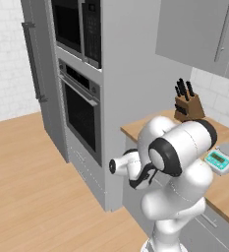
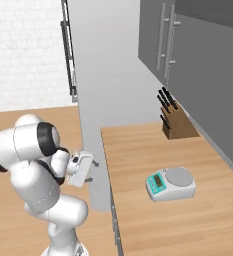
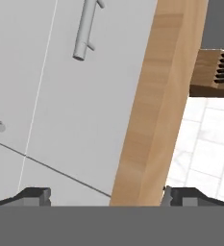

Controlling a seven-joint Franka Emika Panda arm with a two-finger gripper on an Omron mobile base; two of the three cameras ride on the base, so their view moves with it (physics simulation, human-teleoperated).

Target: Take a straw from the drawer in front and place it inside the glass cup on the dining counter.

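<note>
Tool [image 3: 105,194] spread, empty; facing counter edge [image 3: 152,110]

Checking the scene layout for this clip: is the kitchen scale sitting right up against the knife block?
No: in the right base view the scale lies apart from the knife block, with bare counter between them.

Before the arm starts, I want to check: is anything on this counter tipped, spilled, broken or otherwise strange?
Nothing stands out. The brown wooden knife block stands upright near the wall, and the white kitchen scale lies flat on the light-wood counter; no spill or damage shows.
</note>
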